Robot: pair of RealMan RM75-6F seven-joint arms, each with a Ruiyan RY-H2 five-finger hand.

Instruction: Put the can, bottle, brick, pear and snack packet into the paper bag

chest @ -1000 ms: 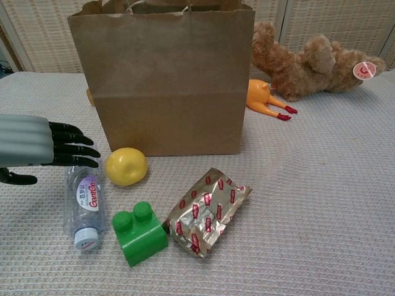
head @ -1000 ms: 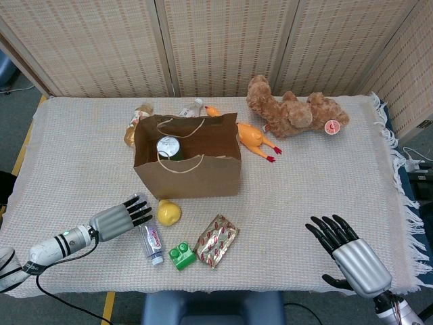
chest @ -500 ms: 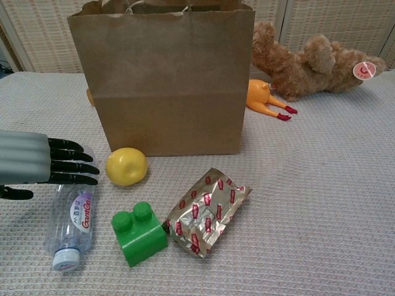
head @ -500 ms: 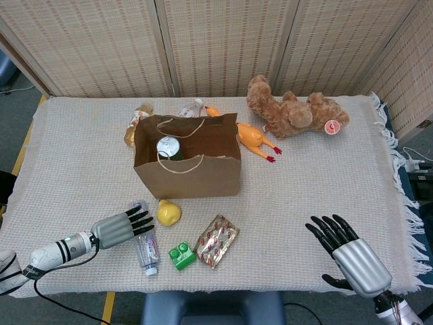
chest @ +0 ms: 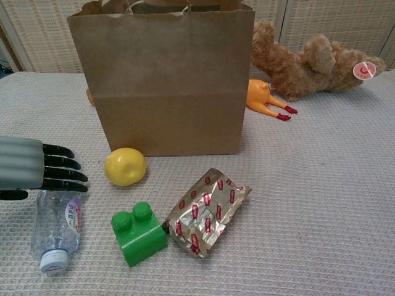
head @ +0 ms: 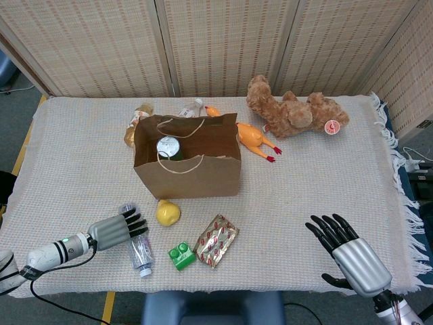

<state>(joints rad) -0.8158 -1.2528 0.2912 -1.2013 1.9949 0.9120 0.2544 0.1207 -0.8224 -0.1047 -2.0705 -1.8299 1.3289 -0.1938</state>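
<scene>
1. Near the front-left corner of the bench, the left hand (head: 116,229) lies flat with fingers curling over the bottle (head: 137,247); over the last second both have slid toward the front edge, the bottle rolling away from the pear (head: 168,212). The hand rests on the bottle but has no grip on it.
2. Judgement: the bottle is being dragged, not lifted, so its transfer to the paper bag (head: 187,164) has not begun.
3. The right hand (head: 346,253), unchanged near the front-right corner, is spread and empty.
4. The head view alone shows the can (head: 169,147) inside the bag and the right hand.
5. The chest view shows the bottle's cap (chest: 52,261) pointing frontward, with the brick (chest: 139,233) touching the snack packet (chest: 207,211).
</scene>
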